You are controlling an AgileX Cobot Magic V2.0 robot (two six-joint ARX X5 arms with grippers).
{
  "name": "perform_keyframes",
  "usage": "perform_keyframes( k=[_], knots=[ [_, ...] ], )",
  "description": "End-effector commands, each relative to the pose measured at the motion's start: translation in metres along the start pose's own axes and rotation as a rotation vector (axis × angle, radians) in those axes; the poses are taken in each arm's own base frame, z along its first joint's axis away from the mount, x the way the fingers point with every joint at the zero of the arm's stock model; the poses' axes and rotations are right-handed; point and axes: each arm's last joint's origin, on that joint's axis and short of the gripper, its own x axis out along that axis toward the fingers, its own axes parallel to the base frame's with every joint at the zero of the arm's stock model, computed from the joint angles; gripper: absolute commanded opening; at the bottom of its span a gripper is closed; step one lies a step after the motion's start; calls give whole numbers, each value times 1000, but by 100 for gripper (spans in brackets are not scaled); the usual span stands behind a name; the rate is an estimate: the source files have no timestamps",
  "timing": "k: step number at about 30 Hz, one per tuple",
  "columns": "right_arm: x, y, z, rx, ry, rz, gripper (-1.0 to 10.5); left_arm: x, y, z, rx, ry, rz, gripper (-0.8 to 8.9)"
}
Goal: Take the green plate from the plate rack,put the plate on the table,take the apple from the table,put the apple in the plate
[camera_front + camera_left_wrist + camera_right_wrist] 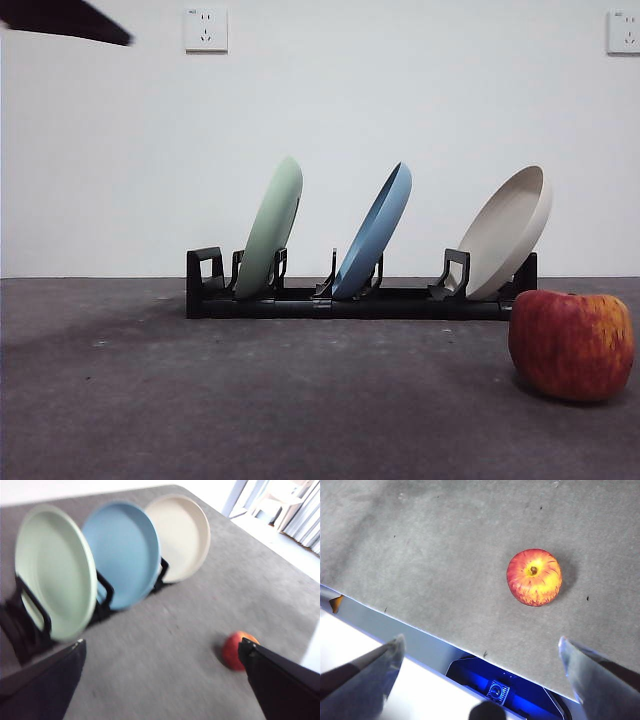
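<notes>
- Currently, front view: rack (350,300) sits on the desk (250,400) with three plates leaning in its slots, all tilted the same way. Green plate (270,228) in the left slot, blue plate (374,231) in the middle, cream plate (507,231) on the right.
- Apple (571,344) stands on the desk in front of the rack's right end, near the cream plate but apart from it, nearer the camera.
- Only arm sign in this view is a black tip (68,20) at the top left corner, well above the rack. Two wall sockets on the white wall behind.
- Left wrist view (blurred): left tool (162,650) is wide open, nothing between the jaws, hanging above the desk (165,630) near the rack (25,625). Green plate (55,572) is the closest to it, then blue (122,555), then cream (179,536). All three are seated in the rack. Apple (234,650) sits on the desk just beside one jaw, partly hidden by it.
- Right wrist view: right tool (481,652) is also spread open and empty, up high over the near edge of the desk (445,555). Apple (534,577) seen from above, stem up, alone on the desk and well clear of both jaws.
</notes>
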Motion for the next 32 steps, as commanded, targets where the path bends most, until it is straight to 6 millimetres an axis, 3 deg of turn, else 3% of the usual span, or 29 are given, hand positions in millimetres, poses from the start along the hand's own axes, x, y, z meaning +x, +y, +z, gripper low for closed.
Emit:
perform_keyframes(
  k=[1,7,16,25,30,32],
  knots=[
    [0,0,1,1,-5,2,627,28,10,14,11,10,20,533],
    [0,0,1,2,-5,2,627,83,27,35,31,27,61,533],
    [0,0,1,2,-5,2,626,157,51,41,45,49,119,533],
    [0,0,1,1,-5,1,626,204,71,20,-28,68,132,531],
    [0,0,1,1,-5,1,626,218,77,7,-52,106,131,526],
    [0,0,1,1,-6,1,626,221,77,5,-55,115,129,463]
  ],
)
